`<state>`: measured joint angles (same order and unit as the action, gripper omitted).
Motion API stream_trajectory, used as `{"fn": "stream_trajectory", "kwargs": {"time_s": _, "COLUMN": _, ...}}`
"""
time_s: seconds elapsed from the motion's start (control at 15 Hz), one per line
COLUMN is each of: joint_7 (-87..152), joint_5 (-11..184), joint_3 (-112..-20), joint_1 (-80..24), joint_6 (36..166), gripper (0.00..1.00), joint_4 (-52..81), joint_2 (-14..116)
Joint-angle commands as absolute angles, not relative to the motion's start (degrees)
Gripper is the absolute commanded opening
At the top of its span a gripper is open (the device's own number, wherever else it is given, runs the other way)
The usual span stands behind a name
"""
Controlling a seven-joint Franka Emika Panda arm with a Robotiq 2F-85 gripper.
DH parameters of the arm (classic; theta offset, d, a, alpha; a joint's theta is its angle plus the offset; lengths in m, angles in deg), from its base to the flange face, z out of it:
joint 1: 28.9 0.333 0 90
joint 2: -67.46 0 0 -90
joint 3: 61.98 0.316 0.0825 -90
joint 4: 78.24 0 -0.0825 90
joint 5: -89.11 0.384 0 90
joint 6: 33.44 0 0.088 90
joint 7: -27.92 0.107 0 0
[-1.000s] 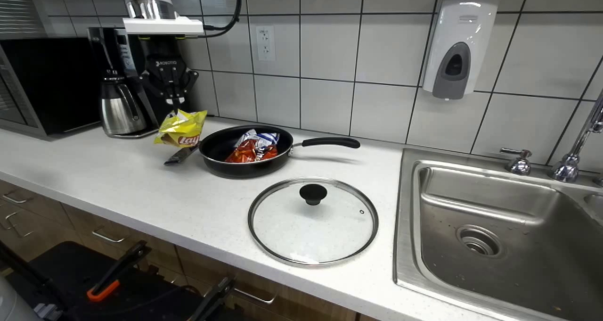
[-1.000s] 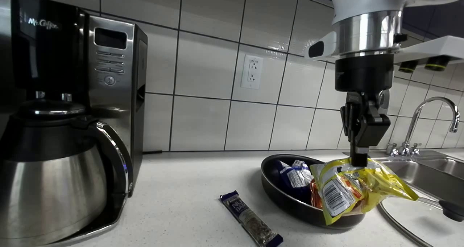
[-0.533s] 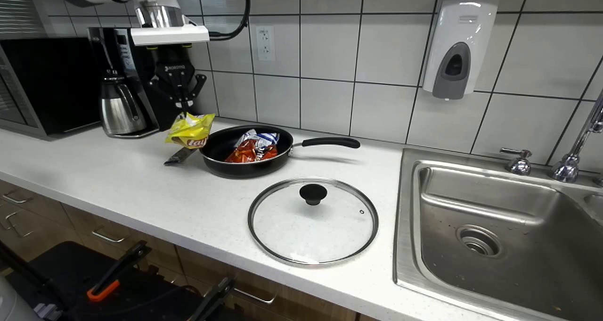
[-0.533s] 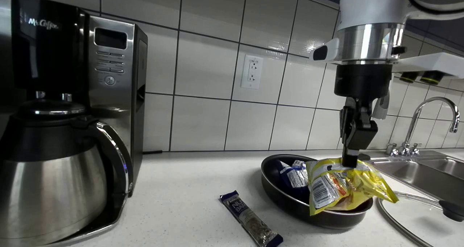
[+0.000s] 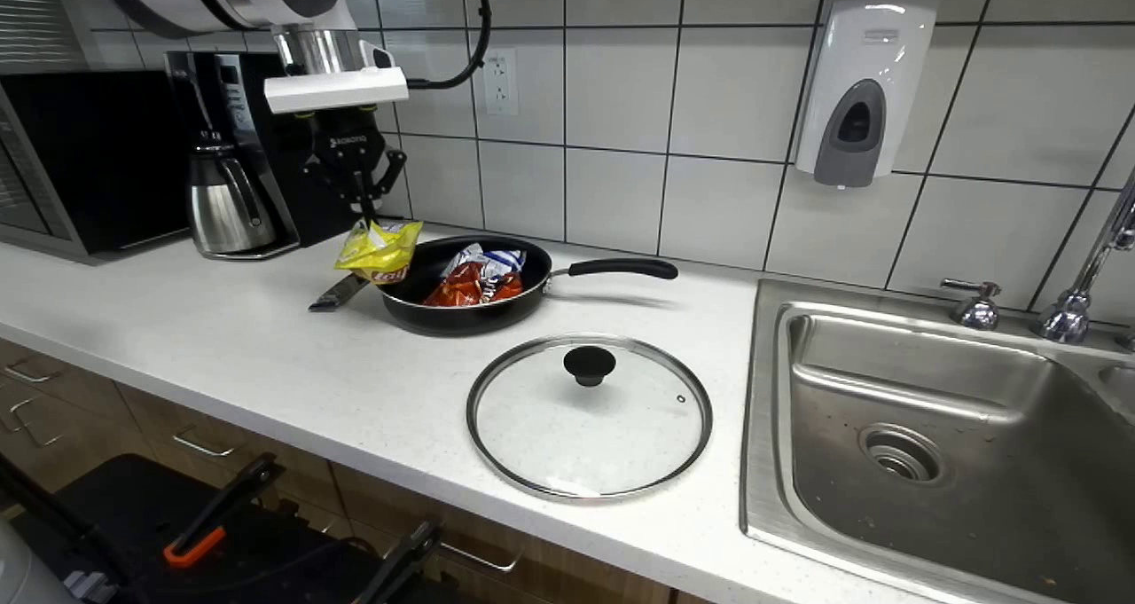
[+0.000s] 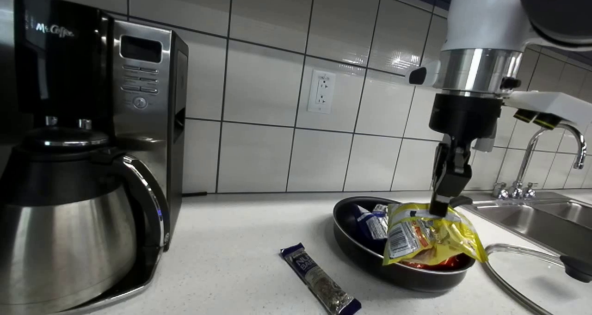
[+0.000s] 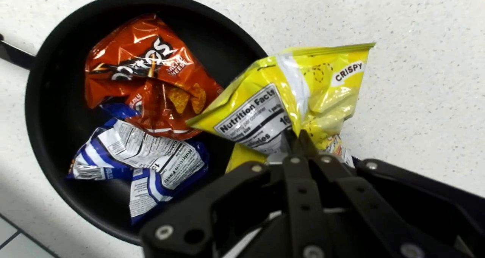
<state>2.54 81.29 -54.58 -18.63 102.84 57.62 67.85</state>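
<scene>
yellow chip bag (image 7: 297,93) | fingers (image 6: 439,206) clamped on it | "crispy" print (image 7: 348,72) legible (wrist view only)

Exterior views, high over countertop (image 5: 266,347), low near coffee maker (image 6: 138,134), face tiled wall (image 6: 261,155); wrist view looks closely down; all share skillet (image 7: 41,118)

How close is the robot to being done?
Done: the red bag and blue bag lie in the pan. In hand: the gripper pinches the yellow bag near the pan's edge. Perhaps left: putting it in; the nut bar lies outside, and the lid is off.
</scene>
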Motion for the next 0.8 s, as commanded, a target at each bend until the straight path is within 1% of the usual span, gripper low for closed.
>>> {"fn": "stream_trajectory", "kwargs": {"time_s": 0.0, "joint_7": 4.0, "joint_5": 81.5, "joint_3": -54.9, "joint_1": -20.0, "joint_6": 106.3, "gripper": 0.00, "joint_4": 59.8, "joint_2": 68.8}}
{"fn": "stream_trajectory", "kwargs": {"time_s": 0.73, "joint_7": 17.3, "joint_5": 78.3, "joint_3": -55.4, "joint_1": -20.1, "joint_6": 114.3, "gripper": 0.00, "joint_4": 59.3, "joint_2": 62.7}}
